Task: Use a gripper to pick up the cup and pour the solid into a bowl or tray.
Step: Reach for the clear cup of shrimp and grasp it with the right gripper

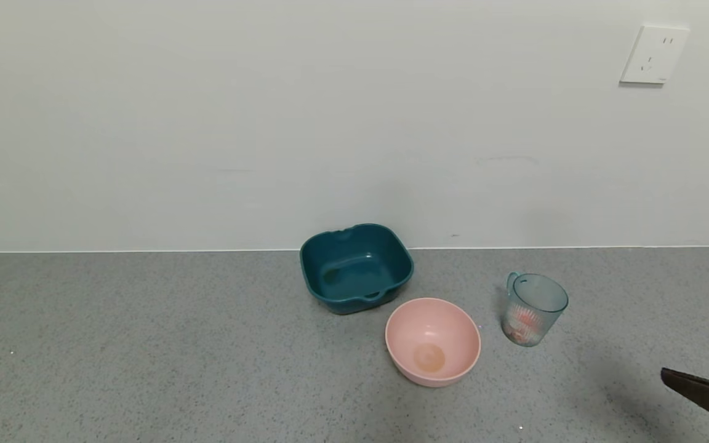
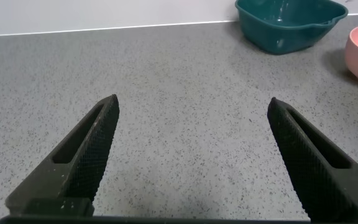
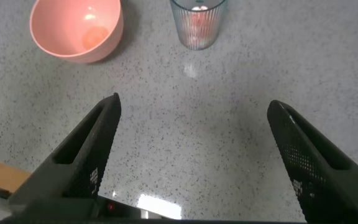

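Note:
The transparent blue-green cup (image 1: pixel 533 309) stands upright on the grey counter at the right, with orange-red and white solid (image 1: pixel 522 323) in its bottom. It also shows in the right wrist view (image 3: pixel 197 23). The dark teal basin (image 1: pixel 356 267) sits empty near the wall and also shows in the left wrist view (image 2: pixel 289 23). My right gripper (image 1: pixel 696 366) is open and empty at the head view's right edge, short of the cup; in the right wrist view (image 3: pixel 192 107) it holds nothing. My left gripper (image 2: pixel 192 104) is open over bare counter, out of the head view.
A round pink bowl (image 1: pixel 432 341) stands between the basin and the cup, in front of the basin; it also shows in the right wrist view (image 3: pixel 76 28). A white wall runs behind the counter, with a socket (image 1: pixel 653 54) high at the right.

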